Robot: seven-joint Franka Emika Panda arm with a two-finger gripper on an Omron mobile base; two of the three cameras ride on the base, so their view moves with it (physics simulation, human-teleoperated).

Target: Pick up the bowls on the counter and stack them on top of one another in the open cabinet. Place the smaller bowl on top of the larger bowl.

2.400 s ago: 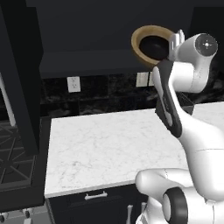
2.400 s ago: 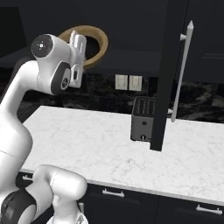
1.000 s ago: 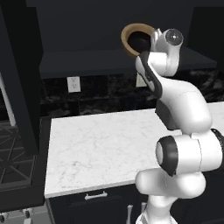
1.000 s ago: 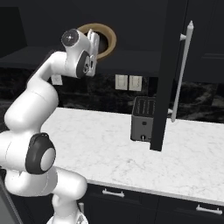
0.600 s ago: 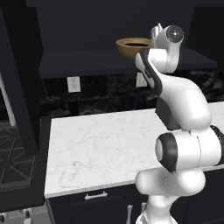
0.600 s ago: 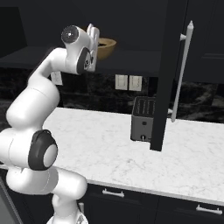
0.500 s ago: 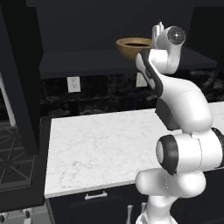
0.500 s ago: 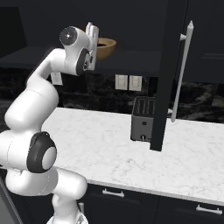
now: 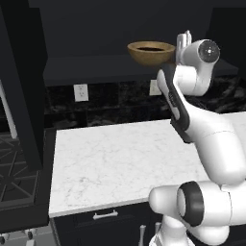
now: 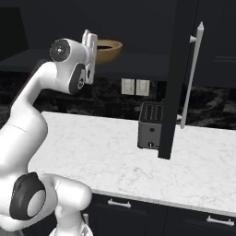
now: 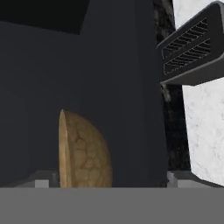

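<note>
Sitting upright on the long flat dark shelf of the black open-doored wall cabinet [image 9: 96,67], the wide round tan-brown wooden bowl with its thick rim [image 9: 151,52] is resting level, with something dark showing inside it; whether that is the small glossy black bowl or just shadow is too unclear to say. The white arm's two-finger gripper [image 9: 183,42] is standing just beside the bowl at its 3 o'clock in the left base view, fingers spread wide and pinching nothing; in the hand view the wooden wall is lying between the two tips without either one pressing it.

Below, the white marble counter with faint grey veins [image 9: 120,163] is carrying a small dark slotted toaster [image 10: 150,124] at about 3 o'clock from the arm in the right base view.

Judging from this, the risk is lying in the withdrawal: with the fingers so near the rim, a pull-back that is drifting sideways could be clipping the bowl and dragging it toward the shelf edge, tipping it off.
</note>
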